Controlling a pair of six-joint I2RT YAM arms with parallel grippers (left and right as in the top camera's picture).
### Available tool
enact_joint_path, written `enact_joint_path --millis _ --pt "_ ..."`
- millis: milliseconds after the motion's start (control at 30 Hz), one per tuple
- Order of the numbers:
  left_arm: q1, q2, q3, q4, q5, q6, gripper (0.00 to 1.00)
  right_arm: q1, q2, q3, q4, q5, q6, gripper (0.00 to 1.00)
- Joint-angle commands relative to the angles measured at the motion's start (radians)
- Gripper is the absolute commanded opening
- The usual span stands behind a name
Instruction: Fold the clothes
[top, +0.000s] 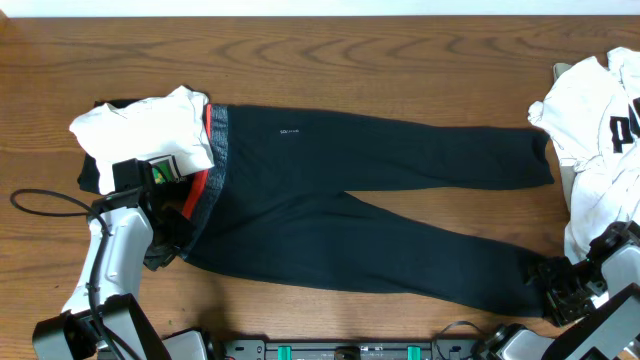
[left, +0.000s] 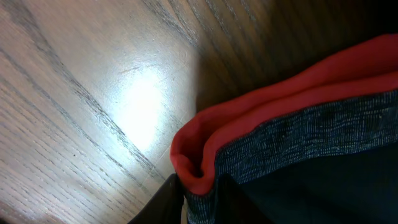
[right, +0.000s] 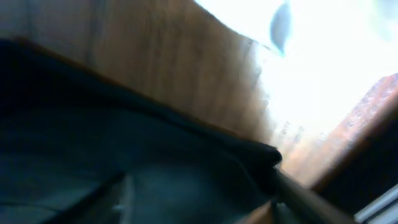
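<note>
The long black pants (top: 370, 190) lie spread across the wooden table, legs to the right, the grey and red-orange waistband (top: 212, 150) at the left. My left gripper (top: 172, 238) is shut on the near corner of the waistband; in the left wrist view the red edge (left: 199, 168) and grey band (left: 311, 134) run between the dark fingers (left: 202, 202). My right gripper (top: 548, 274) is at the cuff of the near leg. The right wrist view is blurred: black fabric (right: 124, 155) covers its lower left against a finger (right: 305, 199), and the jaws' state is unclear.
A white T-shirt with a green logo (top: 150, 130) lies over the waistband's far left end. A white T-shirt with black lettering (top: 600, 130) lies at the right edge. A black cable (top: 45, 200) loops at the left.
</note>
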Motion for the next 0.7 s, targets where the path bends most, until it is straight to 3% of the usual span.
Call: enact_joint_path --millis 0,67,167,333,400,467,567,667 --pt "0.004 -0.005 0.024 0.001 -0.022 0.013 0.22 -0.017 0.012 -0.034 0.021 0.054 0.014 0.47" --pt "0.004 -0.005 0.024 0.001 -0.022 0.013 0.22 -0.017 0.012 -0.033 0.021 0.053 0.008 0.22" --pt "0.004 -0.005 0.024 0.001 -0.022 0.013 0.22 -0.017 0.007 -0.031 0.021 0.052 -0.002 0.01" --pt "0.004 -0.005 0.024 -0.004 -0.022 0.014 0.22 -0.017 -0.013 -0.018 0.014 0.04 -0.034 0.02" --pt "0.004 -0.005 0.024 -0.008 -0.022 0.015 0.23 -0.017 -0.025 -0.008 0.014 0.04 -0.067 0.21" --pt "0.004 -0.005 0.024 -0.009 -0.021 0.021 0.23 -0.017 -0.031 -0.007 0.013 0.039 -0.074 0.31" --pt "0.004 -0.005 0.024 -0.011 -0.021 0.021 0.24 -0.017 -0.032 -0.007 0.007 0.034 -0.074 0.57" --pt "0.004 -0.005 0.024 -0.018 -0.021 0.021 0.24 -0.017 -0.032 -0.007 -0.009 0.011 -0.074 0.64"
